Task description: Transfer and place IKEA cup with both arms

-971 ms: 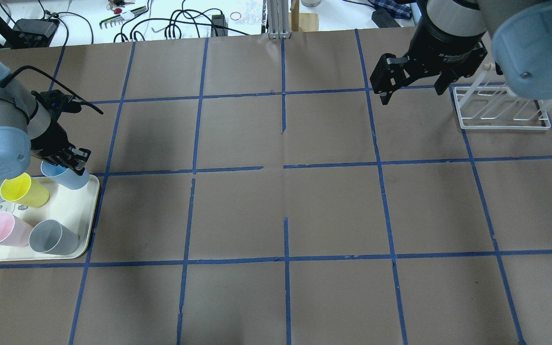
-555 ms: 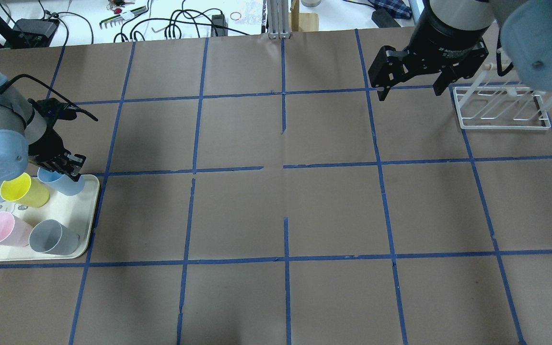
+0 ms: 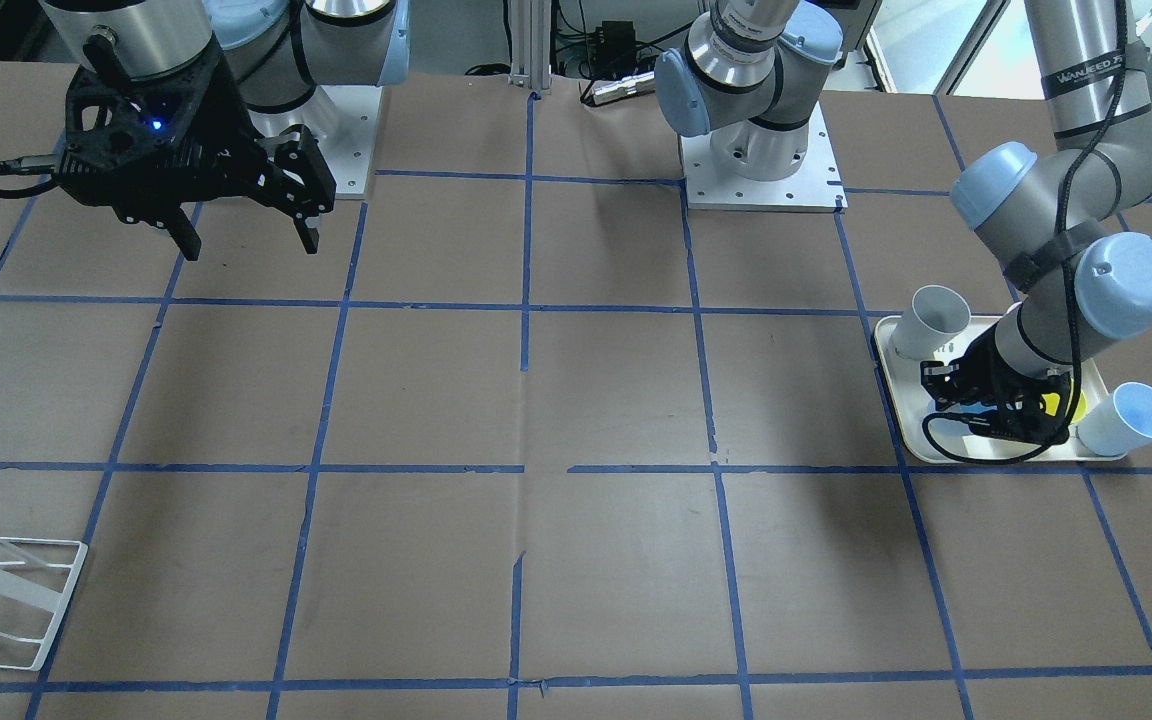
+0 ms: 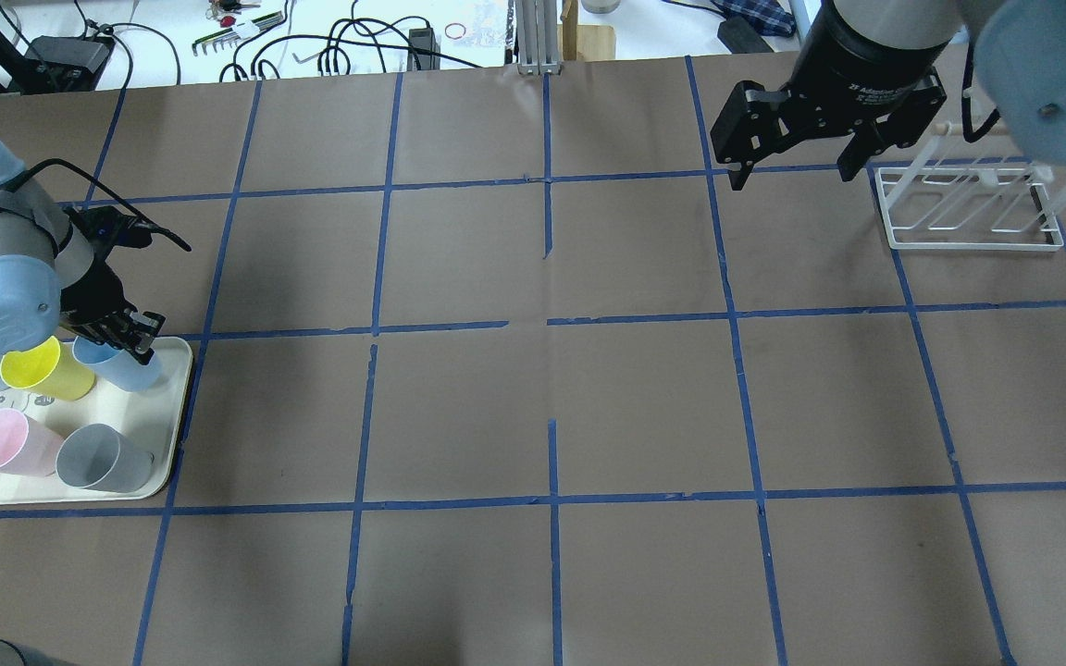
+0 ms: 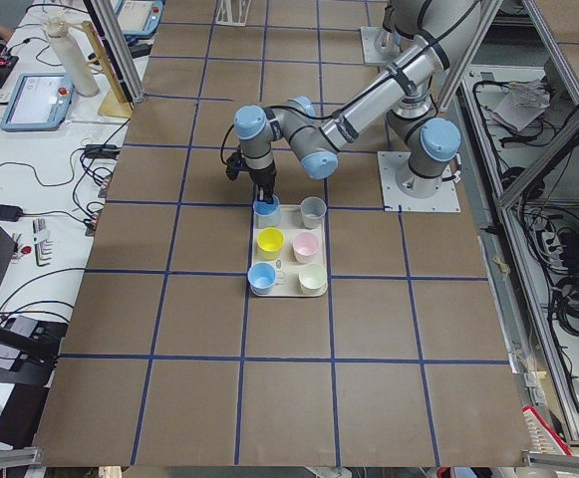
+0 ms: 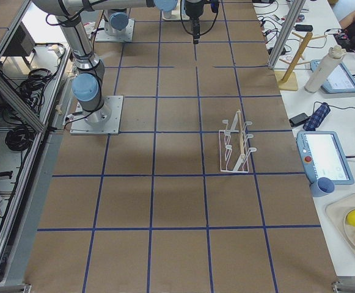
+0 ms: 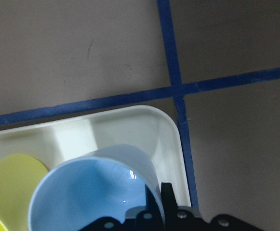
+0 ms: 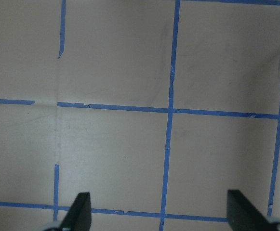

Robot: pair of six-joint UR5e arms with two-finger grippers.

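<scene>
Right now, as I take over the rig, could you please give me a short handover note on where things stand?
Left claw: down at the rim of the IKEA cup; it has closed on it.
Right claw: open and empty, hovering above the table beside the white rack.
IKEA cup: in a corner of the tray, next to the yellow cup.
Done: the grasp and most of the lowering.
Left: let go of the cup, draw the left claw back.
</scene>
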